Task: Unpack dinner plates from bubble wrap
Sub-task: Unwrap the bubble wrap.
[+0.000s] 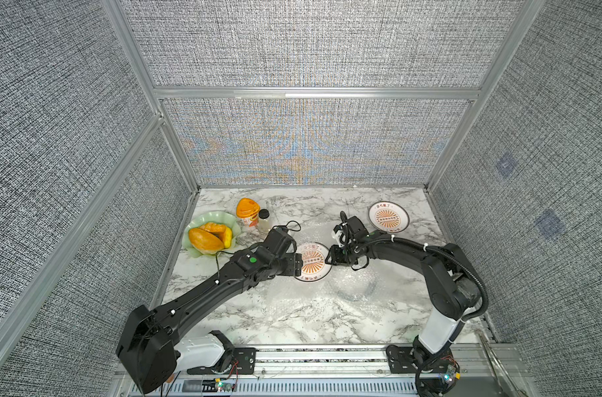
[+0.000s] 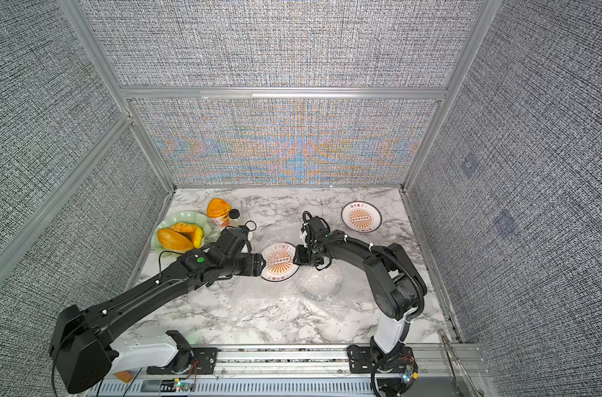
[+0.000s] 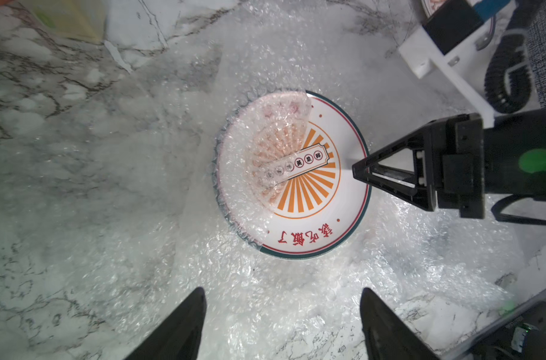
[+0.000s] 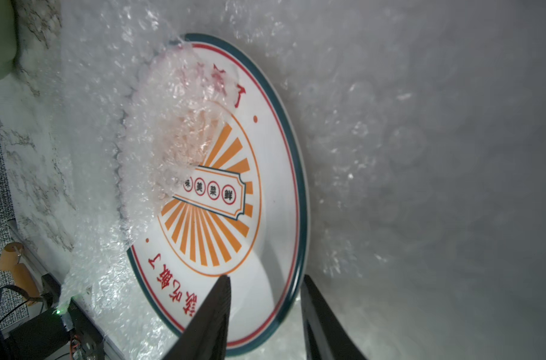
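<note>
- Bubble wrap (image 1: pixel 292 309) is lying spread over the middle and near part of the counter (image 1: pixel 309 202); you are reading the scene from your left to your right.
- At your far left, a wavy pale green dish (image 1: pixel 206 218) is sitting with orange food (image 1: pixel 206 239) in it. Just behind it, an orange-lidded cup (image 1: pixel 248 208) and a small dark-capped jar (image 1: pixel 264 220) are standing side by side.
- Your left end effector (image 3: pixel 281 291) is hovering over the wrap by the middle plate's edge, its fingers standing wide apart with nothing between them.
- The middle plate (image 3: pixel 346 202), white with a dark rim and an orange sunburst, is lying on the wrap at the centre of the counter. A flap of wrap is covering the part of its face farthest from your right arm.
- Your right end effector (image 4: pixel 265 277) is sitting astride that plate's rim with its fingers narrowed, one over the face and one outside the edge. You cannot tell whether the pads are pressing on it.
- Nearer you than that end effector, a rounded shape (image 1: pixel 356 292) with a dark edge is showing through the wrap; you cannot tell what it is.
- At your far right, near the back corner, a second sunburst plate (image 1: pixel 389 216) is lying bare on the counter, well apart from both end effectors.
</note>
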Robot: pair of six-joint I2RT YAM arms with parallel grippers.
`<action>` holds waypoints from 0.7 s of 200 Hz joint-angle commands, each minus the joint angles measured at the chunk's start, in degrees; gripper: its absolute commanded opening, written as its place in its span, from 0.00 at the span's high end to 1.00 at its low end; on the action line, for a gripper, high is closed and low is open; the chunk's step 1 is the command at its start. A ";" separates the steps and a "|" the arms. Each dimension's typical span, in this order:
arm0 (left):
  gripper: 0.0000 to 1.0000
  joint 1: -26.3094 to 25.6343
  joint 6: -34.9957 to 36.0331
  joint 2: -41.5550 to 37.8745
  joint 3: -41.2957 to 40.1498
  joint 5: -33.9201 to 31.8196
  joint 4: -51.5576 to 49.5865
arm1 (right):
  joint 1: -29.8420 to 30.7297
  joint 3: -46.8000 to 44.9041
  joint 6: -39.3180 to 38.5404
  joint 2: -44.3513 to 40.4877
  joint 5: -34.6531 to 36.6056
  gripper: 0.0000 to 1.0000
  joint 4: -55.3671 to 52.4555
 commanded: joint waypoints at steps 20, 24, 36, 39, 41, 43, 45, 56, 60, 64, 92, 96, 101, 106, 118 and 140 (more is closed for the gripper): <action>0.20 -1.75 1.54 4.78 -0.13 1.56 2.24 | -0.07 -0.16 -0.15 1.09 0.29 0.63 0.47; 0.19 -1.95 1.84 5.74 0.12 0.84 1.62 | -0.07 -0.22 -0.11 1.12 0.24 0.63 0.54; 0.17 -2.48 2.51 9.87 1.86 -1.72 -1.36 | -0.06 -0.25 -0.07 1.00 0.15 0.64 0.81; 0.16 -2.51 2.34 10.90 2.47 -2.32 -2.13 | -0.10 -0.31 -0.07 0.88 0.15 0.64 0.89; 0.15 -2.51 2.16 11.58 2.89 -2.87 -2.45 | -0.07 -0.33 -0.07 0.83 0.15 0.64 0.86; 0.14 -2.50 1.89 12.23 3.26 -3.13 -3.02 | -0.09 -0.33 -0.02 0.87 0.11 0.64 0.89; 0.14 -2.50 1.47 12.92 3.68 -3.66 -3.55 | -0.06 -0.33 -0.01 0.79 0.07 0.64 0.95; 0.12 -2.51 0.07 17.28 6.59 -6.80 -7.18 | -0.05 -0.55 0.02 0.63 0.06 0.65 1.10; 0.12 -2.55 -0.13 19.05 7.86 -7.94 -8.66 | -0.04 -0.59 -0.02 0.49 -0.08 0.65 1.18; 0.12 -2.64 -0.26 20.83 9.04 -8.87 -9.67 | -0.02 -0.68 0.00 0.48 -0.18 0.65 1.20; 0.15 -3.21 -1.10 27.80 13.64 -13.43 -11.18 | -0.10 -1.10 0.02 0.60 -0.54 0.67 1.29; 0.16 -3.18 -1.38 28.35 13.86 -14.26 -11.11 | -0.11 -1.12 0.02 0.60 -0.60 0.67 1.35; 0.17 -3.17 -1.73 29.25 14.60 -15.52 -11.63 | -0.07 -1.24 0.02 0.56 -0.71 0.67 1.37; 0.17 -3.16 -2.25 30.42 15.92 -16.77 -12.96 | -0.07 -1.36 0.00 0.41 -0.86 0.67 1.45; 0.18 -3.22 -2.97 32.96 18.36 -19.35 -15.24 | -0.05 -1.56 0.02 0.09 -0.90 0.68 1.55; 0.18 -3.21 -2.90 35.60 20.10 -21.31 -14.99 | -0.03 -1.74 -0.07 -0.23 -1.16 0.68 1.73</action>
